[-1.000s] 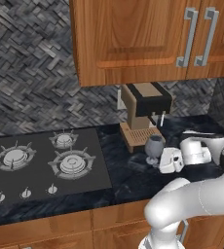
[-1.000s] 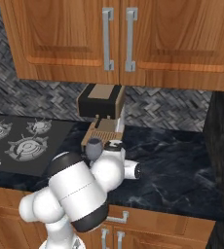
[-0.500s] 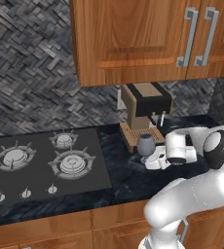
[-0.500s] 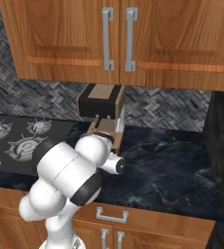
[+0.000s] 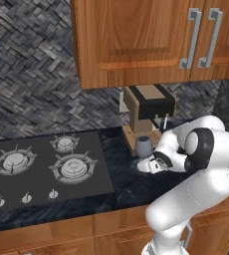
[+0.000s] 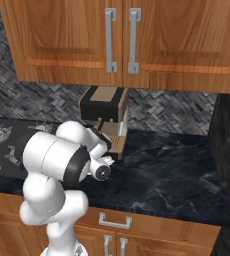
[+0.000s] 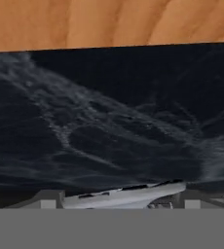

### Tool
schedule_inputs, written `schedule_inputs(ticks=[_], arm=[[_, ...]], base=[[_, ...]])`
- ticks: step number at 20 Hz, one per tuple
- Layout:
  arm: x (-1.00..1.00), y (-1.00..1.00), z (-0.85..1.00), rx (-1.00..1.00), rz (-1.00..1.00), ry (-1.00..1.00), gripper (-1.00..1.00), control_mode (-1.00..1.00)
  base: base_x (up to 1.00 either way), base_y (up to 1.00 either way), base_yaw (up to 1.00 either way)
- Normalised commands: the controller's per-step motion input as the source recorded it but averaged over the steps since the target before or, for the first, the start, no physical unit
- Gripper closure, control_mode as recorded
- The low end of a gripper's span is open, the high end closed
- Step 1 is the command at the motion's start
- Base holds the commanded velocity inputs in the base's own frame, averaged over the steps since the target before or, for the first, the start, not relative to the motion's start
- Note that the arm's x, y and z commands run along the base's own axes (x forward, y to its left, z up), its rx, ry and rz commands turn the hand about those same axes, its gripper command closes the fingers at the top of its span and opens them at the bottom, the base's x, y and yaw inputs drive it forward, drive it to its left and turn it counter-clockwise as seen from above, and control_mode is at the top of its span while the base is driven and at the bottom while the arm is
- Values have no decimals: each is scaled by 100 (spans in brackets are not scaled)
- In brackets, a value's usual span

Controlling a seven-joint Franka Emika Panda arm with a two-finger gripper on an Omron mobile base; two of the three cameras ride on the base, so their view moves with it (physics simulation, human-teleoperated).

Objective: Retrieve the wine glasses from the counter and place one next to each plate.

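Left base view: wine glass (image 5: 144, 146) is seen on desk (image 5: 121, 184), before coffee machine (image 5: 149, 112). Hand is held just beside it. Jaws are spread apart.

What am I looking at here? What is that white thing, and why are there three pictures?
The white jointed machine is a robot arm in a computer-drawn kitchen. Two cameras ride on its base and look over it from the left and from the right. The third sits on its hand and looks down at the black marble-patterned counter. On that counter are a black gas hob, a brown and black coffee machine and, in front of it, a small grey translucent wine glass. The gripper, the arm's two-finger grasping part, is right beside the glass. Whether it grips the glass cannot be told.
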Motion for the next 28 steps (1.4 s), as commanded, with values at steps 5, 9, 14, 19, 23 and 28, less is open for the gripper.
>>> schedule_inputs(ticks=[5, 9, 14, 19, 23, 28], arm=[[-19, 0, 72, 0, -3, -17, 100, -100], [-25, 0, 96, 2, 0, -17, 100, -100], [-42, -2, 98, 3, 0, -3, 100, -100], [-72, -22, 83, 0, 0, 13, 100, -100], [-85, -58, 38, 0, 3, 11, 100, -100], [-96, -62, 25, 0, 9, 1, 100, -100]], base=[[0, 0, 0], [0, 0, 0], [0, 0, 0], [0, 0, 0], [0, 0, 0], [0, 0, 0]])
